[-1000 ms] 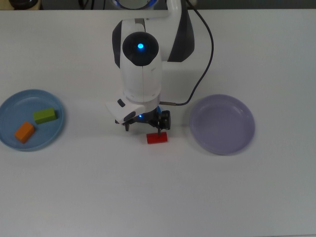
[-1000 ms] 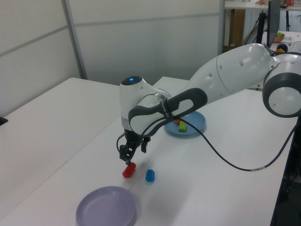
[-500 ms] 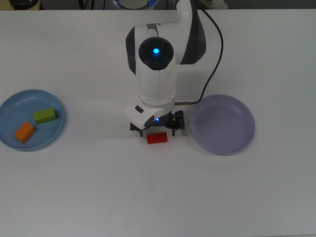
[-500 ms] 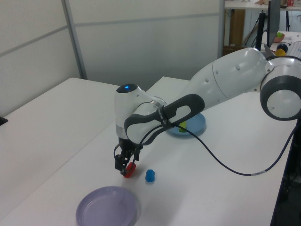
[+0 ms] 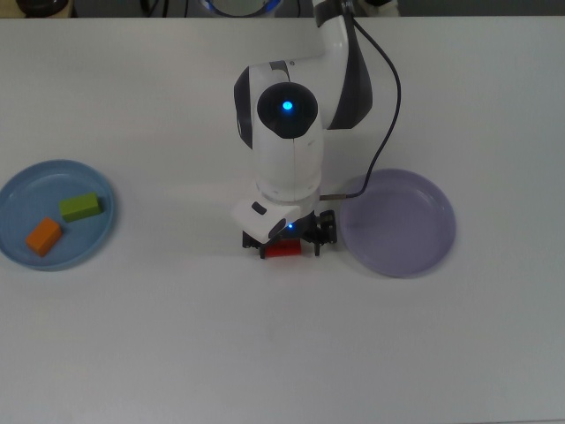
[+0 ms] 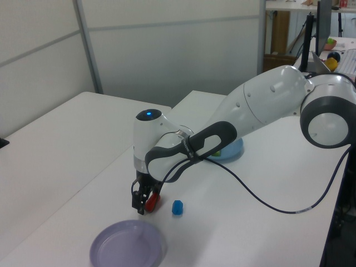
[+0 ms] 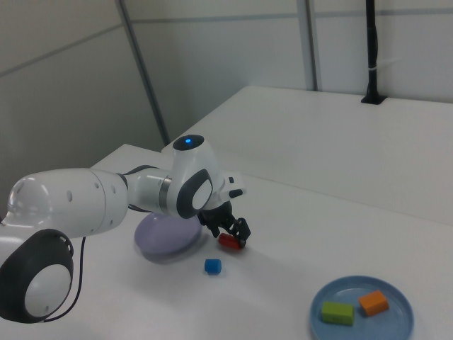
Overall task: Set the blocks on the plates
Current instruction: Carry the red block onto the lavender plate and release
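Straddling red block (image 5: 283,250) with gripper (image 5: 284,246), jaws open either side, not yet clamping. Resting on table (image 5: 132,336) just beside lavender plate (image 5: 415,238). Showing green block (image 5: 80,207) and orange block (image 5: 44,236) already lying on blue plate (image 5: 18,190); leaving red block and blue cube (image 6: 177,207) unplaced. Appearing smooth, matte, solid-coloured.

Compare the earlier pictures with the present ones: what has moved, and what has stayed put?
The end effector shifted toward the top view's right and came down over the red block, its fingers now astride it. The red block, blue cube, lavender plate, and the blue plate with its green block and orange block stayed put.
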{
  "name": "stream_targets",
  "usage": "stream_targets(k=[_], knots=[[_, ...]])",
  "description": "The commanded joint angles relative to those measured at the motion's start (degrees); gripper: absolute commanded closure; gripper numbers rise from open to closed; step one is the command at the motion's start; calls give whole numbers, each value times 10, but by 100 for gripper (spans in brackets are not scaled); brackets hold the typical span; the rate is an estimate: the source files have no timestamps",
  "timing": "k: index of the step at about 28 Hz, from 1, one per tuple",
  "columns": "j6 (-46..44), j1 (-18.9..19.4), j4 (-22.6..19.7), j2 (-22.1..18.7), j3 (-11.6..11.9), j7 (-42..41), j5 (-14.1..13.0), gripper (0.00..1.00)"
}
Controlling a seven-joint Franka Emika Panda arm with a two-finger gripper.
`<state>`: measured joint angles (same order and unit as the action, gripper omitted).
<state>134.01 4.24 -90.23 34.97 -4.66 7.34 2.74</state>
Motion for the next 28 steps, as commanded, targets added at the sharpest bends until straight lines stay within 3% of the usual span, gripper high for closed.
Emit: stream_targets(k=[1,6,17,21,28], knots=[[6,7,15,7,5,27,-8,46],[5,6,15,5,8,30,-7,73],[-38,3,15,-62,3,34,-24,73],[-38,31,14,-68,-3,47,-24,73],[-38,100,13,-58,-2,68,0,71]])
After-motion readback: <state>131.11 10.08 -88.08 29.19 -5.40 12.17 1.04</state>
